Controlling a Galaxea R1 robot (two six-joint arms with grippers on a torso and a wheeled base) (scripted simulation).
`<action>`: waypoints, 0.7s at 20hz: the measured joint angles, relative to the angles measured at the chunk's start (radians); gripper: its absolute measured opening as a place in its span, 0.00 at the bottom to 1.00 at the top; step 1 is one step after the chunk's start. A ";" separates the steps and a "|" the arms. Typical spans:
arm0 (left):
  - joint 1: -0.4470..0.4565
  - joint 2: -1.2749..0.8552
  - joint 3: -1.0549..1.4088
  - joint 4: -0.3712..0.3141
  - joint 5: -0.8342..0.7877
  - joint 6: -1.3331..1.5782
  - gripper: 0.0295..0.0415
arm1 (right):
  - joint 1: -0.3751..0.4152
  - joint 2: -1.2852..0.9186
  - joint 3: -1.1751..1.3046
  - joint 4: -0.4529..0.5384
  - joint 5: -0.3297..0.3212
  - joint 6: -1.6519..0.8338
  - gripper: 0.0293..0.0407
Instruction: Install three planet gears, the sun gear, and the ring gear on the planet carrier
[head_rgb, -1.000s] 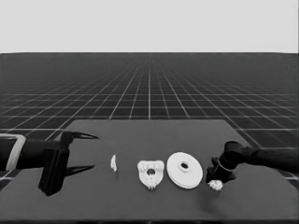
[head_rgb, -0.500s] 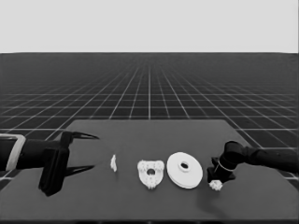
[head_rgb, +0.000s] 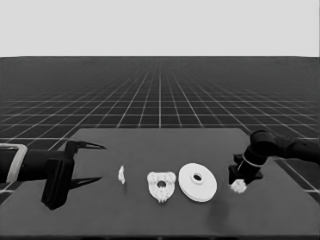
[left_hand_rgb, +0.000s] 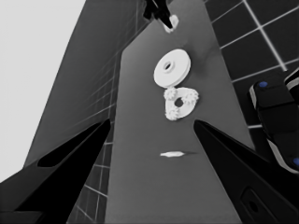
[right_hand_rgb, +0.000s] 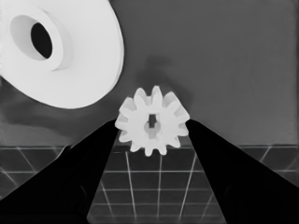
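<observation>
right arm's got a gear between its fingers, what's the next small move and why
Probably lift the gear and carry it toward the smaller round part. The right gripper sits near the table's right end, its fingers closed against the gear's teeth on both sides. Three gears already sit on the smaller round part, its centre hole bare. The larger round part lies between, so go over it. The left gripper waits at the left.

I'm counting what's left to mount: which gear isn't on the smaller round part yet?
The gear between the right gripper's fingers, right of the larger round part. The other three gears already sit on the smaller round part.
</observation>
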 joint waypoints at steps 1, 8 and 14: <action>0.000 0.000 0.000 0.000 0.000 0.000 0.75 | 0.012 0.186 0.022 -0.024 -0.068 0.356 0.14; 0.000 0.000 0.000 0.000 0.000 0.000 0.75 | 0.024 0.907 -0.480 0.002 -0.079 0.423 0.14; 0.000 0.000 0.000 0.000 0.000 0.000 0.75 | -0.091 0.935 -0.563 -0.109 -0.054 0.372 0.14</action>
